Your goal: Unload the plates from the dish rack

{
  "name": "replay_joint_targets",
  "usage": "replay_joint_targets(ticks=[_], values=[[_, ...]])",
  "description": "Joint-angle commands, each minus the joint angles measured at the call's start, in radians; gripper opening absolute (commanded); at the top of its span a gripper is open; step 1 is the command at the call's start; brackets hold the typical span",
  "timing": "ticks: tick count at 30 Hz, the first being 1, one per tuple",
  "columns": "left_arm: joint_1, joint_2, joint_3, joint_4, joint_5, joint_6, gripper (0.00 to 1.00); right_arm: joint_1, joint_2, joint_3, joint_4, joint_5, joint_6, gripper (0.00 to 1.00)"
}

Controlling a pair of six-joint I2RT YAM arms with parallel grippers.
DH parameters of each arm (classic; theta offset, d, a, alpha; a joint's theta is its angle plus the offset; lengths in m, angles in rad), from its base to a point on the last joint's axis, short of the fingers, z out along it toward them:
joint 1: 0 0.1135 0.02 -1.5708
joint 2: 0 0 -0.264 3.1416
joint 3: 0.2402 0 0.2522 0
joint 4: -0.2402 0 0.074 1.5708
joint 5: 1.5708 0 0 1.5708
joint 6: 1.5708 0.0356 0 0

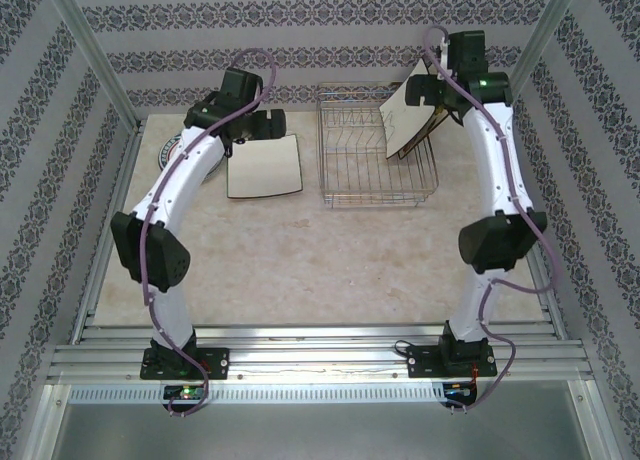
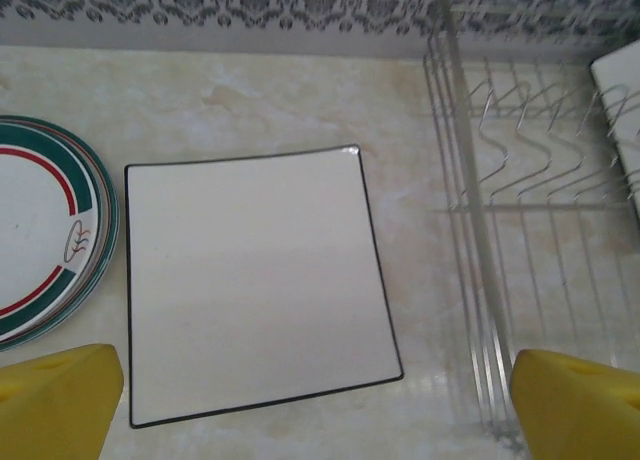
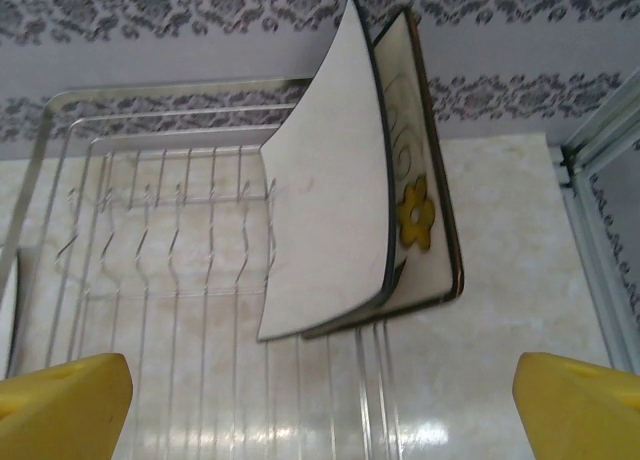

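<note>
My left end effector [image 2: 320, 408] is released, jaws spread wide, hanging over a square plate [image 2: 255, 280] that lies flat on the surface [image 1: 330, 250], just beside a stack of round plates [image 2: 40, 240] at the left edge of that wrist frame. My right end effector [image 3: 320, 408] is also released, above the dish rack [image 1: 375, 150] in the upper centre of the overhead frame. Two leaning plates [image 3: 330, 190] stand on edge at the rack's right end, the rear one showing a yellow flower.
</note>
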Motion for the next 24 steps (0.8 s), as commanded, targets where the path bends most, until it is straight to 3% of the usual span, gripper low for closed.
replay_joint_targets(ticks=[1,9,24], values=[[0.023,0.101,0.052,-0.206,0.069,0.087,0.99,-0.008,0.126,0.151,-0.081,0.053,-0.034,0.98],[0.064,0.116,0.046,-0.175,0.104,0.091,0.99,-0.012,0.314,0.339,-0.049,0.065,-0.035,0.98],[0.082,0.118,0.018,-0.153,0.103,0.097,0.99,-0.024,0.448,0.395,-0.016,0.028,-0.005,0.95]])
